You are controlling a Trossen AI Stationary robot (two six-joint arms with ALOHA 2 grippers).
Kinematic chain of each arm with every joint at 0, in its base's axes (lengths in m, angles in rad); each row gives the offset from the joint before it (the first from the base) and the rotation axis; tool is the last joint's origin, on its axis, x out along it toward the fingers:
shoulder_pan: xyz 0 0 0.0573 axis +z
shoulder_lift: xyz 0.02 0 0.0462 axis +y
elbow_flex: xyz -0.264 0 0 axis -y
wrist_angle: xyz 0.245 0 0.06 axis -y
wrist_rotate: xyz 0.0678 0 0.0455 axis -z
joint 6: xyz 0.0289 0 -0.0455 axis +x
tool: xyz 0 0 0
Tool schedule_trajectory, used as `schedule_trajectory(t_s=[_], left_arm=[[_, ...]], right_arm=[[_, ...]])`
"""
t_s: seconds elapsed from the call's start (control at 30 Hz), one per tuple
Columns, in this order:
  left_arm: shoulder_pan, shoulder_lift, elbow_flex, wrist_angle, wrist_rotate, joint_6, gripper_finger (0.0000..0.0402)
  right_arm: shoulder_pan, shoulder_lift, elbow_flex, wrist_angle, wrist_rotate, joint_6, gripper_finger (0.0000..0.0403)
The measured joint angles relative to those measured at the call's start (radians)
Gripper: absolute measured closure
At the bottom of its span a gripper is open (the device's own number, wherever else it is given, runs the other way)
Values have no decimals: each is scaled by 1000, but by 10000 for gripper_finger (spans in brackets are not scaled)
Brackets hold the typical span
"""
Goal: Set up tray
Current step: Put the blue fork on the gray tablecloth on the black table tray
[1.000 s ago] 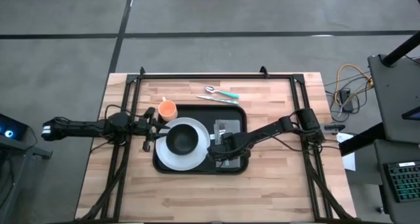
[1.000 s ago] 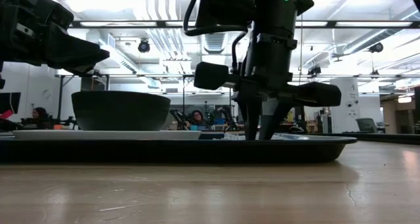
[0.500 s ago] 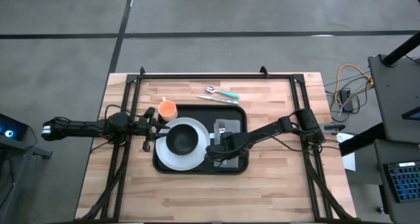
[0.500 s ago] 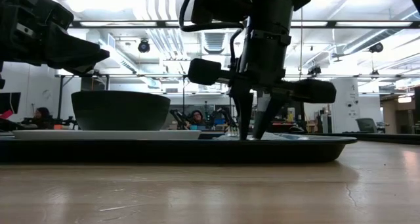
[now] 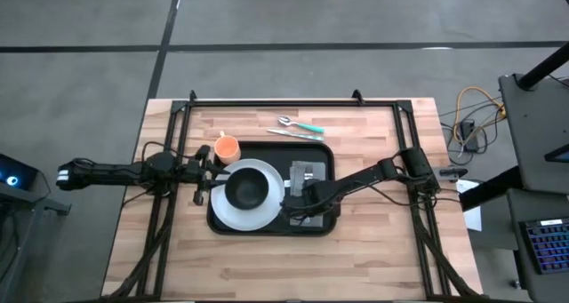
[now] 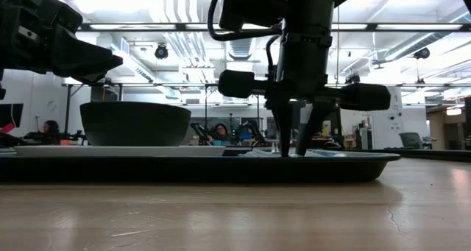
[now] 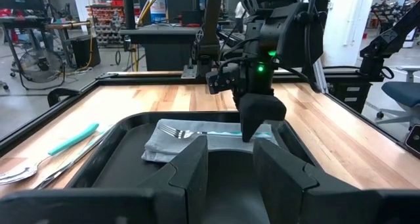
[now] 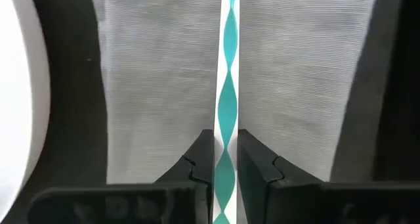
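The black tray holds a white plate with a dark bowl on it. Beside the plate lies a grey napkin. A fork with a teal-and-white handle lies flat on the napkin. My right gripper points down over the napkin's near part, shut on the fork's handle. My left gripper hovers level at the tray's left edge, open and holding nothing. My right gripper pinches the fork's teal-and-white handle between its two fingers. It comes from above, pointing down, with the fingers across the handle. The fork's tines rest on the napkin, and the fork lies about level.
An orange cup stands in the tray's far left corner. A spoon and a knife lie on the wood beyond the tray's far edge. Bare table stretches along the near side.
My right gripper has rolled about its downward-pointing line while staying over the napkin, still shut. In the low view its fingers swung a little to one side and back.
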Motion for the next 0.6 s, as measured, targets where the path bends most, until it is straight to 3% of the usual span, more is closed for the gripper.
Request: schedule_trajectory(t_s=[0.6], left_arm=[[0, 0, 0, 0, 0, 0, 297]], right_arm=[[1, -1, -8, 28, 0, 11, 339]])
